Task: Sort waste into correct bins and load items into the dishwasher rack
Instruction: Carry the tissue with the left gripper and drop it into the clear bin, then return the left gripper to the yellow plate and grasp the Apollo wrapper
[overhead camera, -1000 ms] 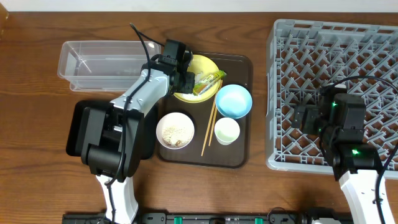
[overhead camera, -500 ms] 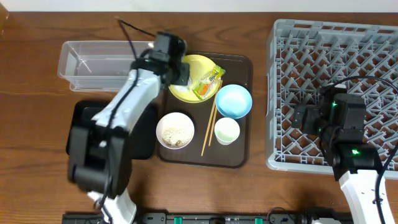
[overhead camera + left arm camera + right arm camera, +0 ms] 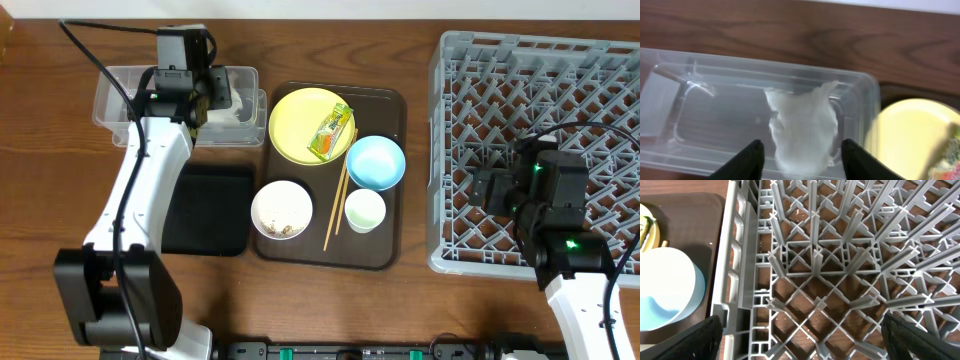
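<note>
One bit of waste looks sorted. A second ago the left claw was down at the yellow plate. Now it's over the clear tub by the desk's far left corner. Its fingers are spread apart and the white tissue sits in the tub between them, apparently let go. The wrapper is on the plate, so I'd guess that's next. The right claw hasn't moved and hangs wide open over the rack at the right edge.

A robotics lab bench: robot arms at a wooden table staged with a dishwasher rack.
</note>
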Motion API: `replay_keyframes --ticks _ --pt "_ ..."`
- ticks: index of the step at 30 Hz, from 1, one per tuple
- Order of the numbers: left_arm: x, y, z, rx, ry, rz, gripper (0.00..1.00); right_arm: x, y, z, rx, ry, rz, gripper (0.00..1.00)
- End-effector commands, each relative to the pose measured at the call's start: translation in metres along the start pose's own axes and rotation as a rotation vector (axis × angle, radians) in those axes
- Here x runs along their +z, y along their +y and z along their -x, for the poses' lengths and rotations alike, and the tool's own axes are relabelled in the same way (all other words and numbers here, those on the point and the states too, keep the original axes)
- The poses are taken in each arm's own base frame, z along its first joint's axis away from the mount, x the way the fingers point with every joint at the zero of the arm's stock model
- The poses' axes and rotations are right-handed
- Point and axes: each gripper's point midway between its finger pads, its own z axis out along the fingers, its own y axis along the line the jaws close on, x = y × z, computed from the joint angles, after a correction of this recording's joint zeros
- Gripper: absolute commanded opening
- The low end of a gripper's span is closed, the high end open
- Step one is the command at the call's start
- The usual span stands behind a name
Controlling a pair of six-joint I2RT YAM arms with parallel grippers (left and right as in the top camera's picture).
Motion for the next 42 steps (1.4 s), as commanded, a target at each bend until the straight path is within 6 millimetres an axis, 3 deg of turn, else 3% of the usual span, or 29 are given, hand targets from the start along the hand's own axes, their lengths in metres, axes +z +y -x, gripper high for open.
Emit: replay_keyframes --ticks 1,5,8,16,22,31,36,42 --pt "0.002 -0.011 -0.002 0.005 0.014 -0.055 0.6 -0.005 0.005 0.01 -0.017 -0.025 0.014 0.99" --pt "-0.008 -0.059 -0.003 0.032 0.014 -0.26 0.61 -0.005 0.005 0.01 -0.017 -0.025 0.014 0.99" --pt "-0.014 -0.096 -0.014 0.073 0.044 -0.368 0.61 -0.005 0.005 0.01 -0.017 -0.025 0.014 0.99" --pt "0.009 -0.151 -0.068 0.222 0.179 -0.429 0.61 -0.005 0.005 0.01 -0.017 -0.025 0.014 0.99" --pt "0.041 -0.166 -0.108 0.254 0.286 -0.429 0.61 -0.005 0.005 0.01 -0.017 -0.025 0.014 0.99" --pt "0.078 -0.167 -0.152 0.266 0.405 -0.408 0.61 -0.005 0.005 0.01 -0.017 -0.025 0.014 0.99" --pt "0.082 -0.169 -0.161 0.265 0.432 -0.417 0.49 -0.005 0.005 0.01 -0.017 -0.025 0.014 0.99" --pt "0.075 -0.18 -0.167 0.255 0.457 -0.486 0.49 -0.005 0.005 0.01 -0.017 -0.025 0.014 0.99"
